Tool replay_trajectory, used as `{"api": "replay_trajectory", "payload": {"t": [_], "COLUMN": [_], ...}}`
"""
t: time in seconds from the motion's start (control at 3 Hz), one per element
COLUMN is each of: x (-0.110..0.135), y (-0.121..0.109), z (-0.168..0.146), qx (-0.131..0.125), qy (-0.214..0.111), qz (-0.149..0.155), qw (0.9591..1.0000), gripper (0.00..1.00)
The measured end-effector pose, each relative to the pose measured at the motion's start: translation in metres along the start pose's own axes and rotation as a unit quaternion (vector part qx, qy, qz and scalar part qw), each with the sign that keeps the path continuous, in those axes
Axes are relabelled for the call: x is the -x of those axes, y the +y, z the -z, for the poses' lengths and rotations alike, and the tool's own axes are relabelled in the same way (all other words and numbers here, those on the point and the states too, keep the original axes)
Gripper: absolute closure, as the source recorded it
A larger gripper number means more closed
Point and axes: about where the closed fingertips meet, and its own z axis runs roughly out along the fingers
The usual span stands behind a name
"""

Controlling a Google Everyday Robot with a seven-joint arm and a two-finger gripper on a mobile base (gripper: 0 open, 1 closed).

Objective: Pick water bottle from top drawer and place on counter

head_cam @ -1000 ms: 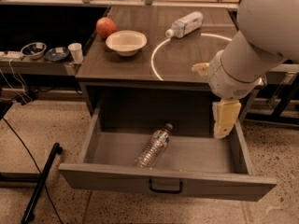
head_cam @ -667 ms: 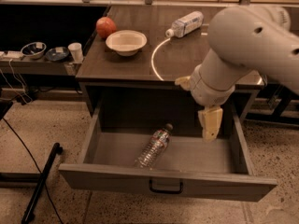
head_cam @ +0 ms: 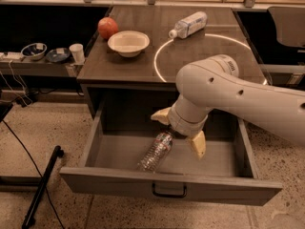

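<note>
The water bottle (head_cam: 156, 152), clear and ribbed, lies on its side in the open top drawer (head_cam: 119, 182), its neck end pointing up-right. My gripper (head_cam: 179, 130) is down inside the drawer at that neck end, with cream fingers (head_cam: 198, 144) spread apart on either side of it. The gripper is open and the bottle rests on the drawer floor. The dark wood counter (head_cam: 138, 63) with a thin white circle lies above the drawer. My large white arm reaches in from the right and hides part of the drawer's back.
On the counter stand a white bowl (head_cam: 128, 43) and a red apple (head_cam: 107, 27), and a white-capped bottle (head_cam: 189, 24) lies on its side. A low shelf at the left holds bowls (head_cam: 33, 50) and a cup (head_cam: 76, 53). A black pole (head_cam: 42, 187) lies on the floor.
My arm has swung left and lower into the drawer, bringing the gripper from the right side to the bottle's neck end. The bottle has not moved.
</note>
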Motion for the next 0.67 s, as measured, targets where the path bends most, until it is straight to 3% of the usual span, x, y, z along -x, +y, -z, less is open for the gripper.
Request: {"api": "replay_trajectory", "payload": {"t": [0.33, 0.67], "x": [0.000, -0.004], "y": [0.000, -0.007], "z": [0.001, -0.038], "qx": [0.001, 0.043], "qy": [0.001, -0.009], "qz": [0.005, 0.028], "qw": [1.0000, 0.9986], "gripper": [0.00, 0.00]}}
